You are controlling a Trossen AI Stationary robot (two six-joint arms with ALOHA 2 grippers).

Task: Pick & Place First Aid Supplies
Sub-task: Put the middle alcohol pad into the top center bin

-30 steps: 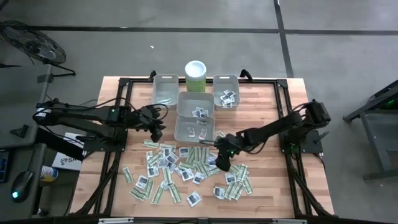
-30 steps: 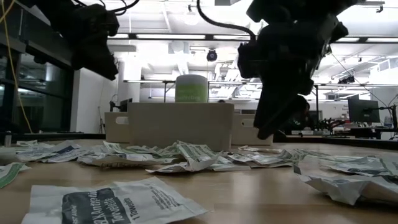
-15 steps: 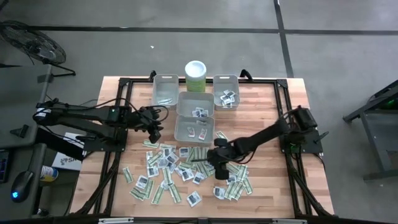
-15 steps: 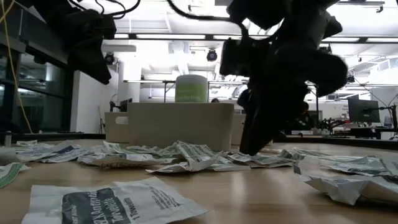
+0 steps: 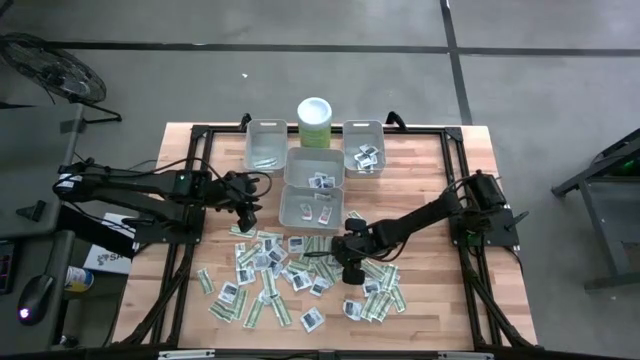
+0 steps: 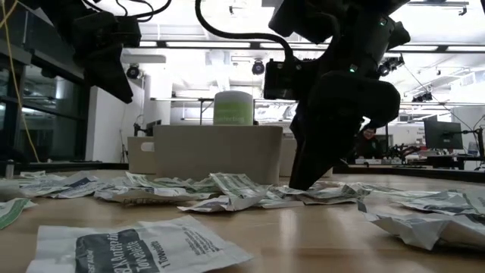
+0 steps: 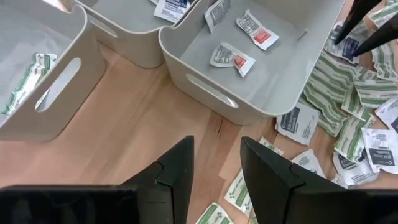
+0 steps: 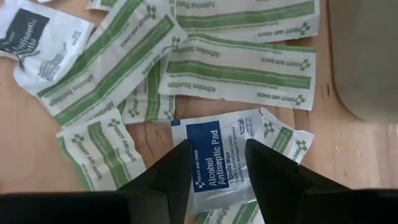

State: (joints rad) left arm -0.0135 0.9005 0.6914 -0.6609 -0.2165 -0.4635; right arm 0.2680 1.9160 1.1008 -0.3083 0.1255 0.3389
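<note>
Here the right gripper [image 8: 214, 163] is lowered onto a blue alcohol pad packet [image 8: 217, 158] in the packet pile [image 5: 300, 275] at the tabletop's centre, fingers spread astride it. The packet should be centred before closing, neighbouring strips excluded. At nine o'clock, the left gripper [image 7: 214, 163] hovers, fingers spread.

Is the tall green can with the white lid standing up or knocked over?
Standing up. The green can shows its round white lid from above, and in the low view it rises upright behind the grey bins.

matt paper packets [image 5: 262, 255], wooden table [image 5: 430, 300]
</note>
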